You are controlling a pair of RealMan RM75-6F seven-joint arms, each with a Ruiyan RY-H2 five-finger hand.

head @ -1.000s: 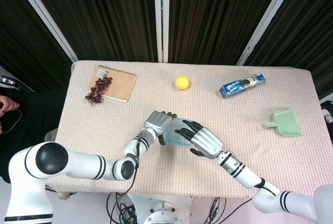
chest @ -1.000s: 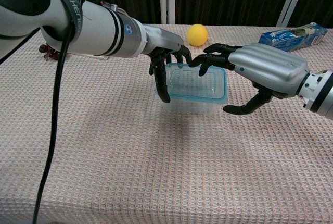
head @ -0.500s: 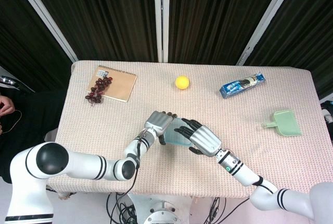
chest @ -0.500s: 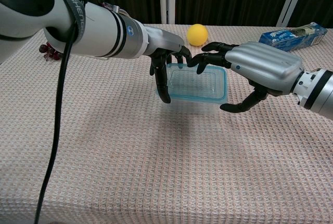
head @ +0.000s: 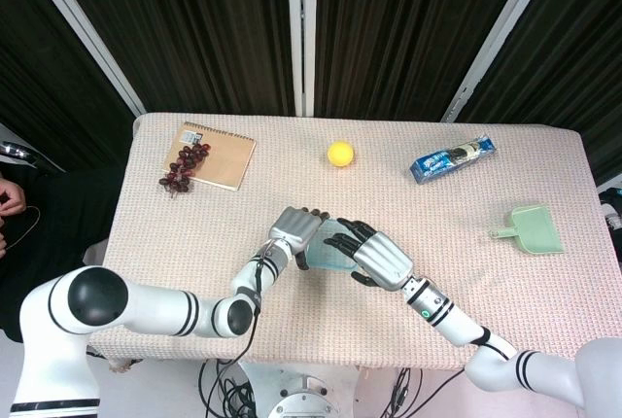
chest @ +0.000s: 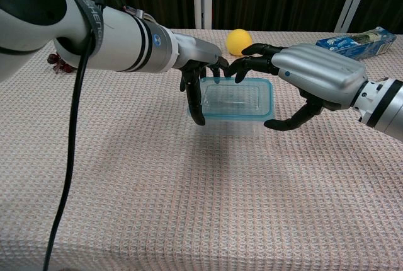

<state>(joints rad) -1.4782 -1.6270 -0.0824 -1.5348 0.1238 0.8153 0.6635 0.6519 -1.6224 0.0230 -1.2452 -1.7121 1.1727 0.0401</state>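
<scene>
A clear plastic box with a blue rim [chest: 236,98] stands on the table. My left hand [chest: 198,63] grips its left end, fingers curled over the rim. My right hand [chest: 315,75] arches over the right end with its fingers spread along the far rim and its thumb close to the near right corner; I cannot tell whether they touch. From the head view the box [head: 330,248] sits between the left hand [head: 294,226] and the right hand [head: 381,261], partly hidden by both.
A yellow ball [head: 340,154] lies behind the box. A blue snack packet [head: 452,159] is at the back right and a green dustpan [head: 533,228] at the right edge. A notebook [head: 216,156] with dark grapes [head: 183,167] lies at the back left.
My right hand has moved left and up, so its fingers now reach further over the box's far rim and its thumb is nearer the corner. The left hand and box barely moved.
</scene>
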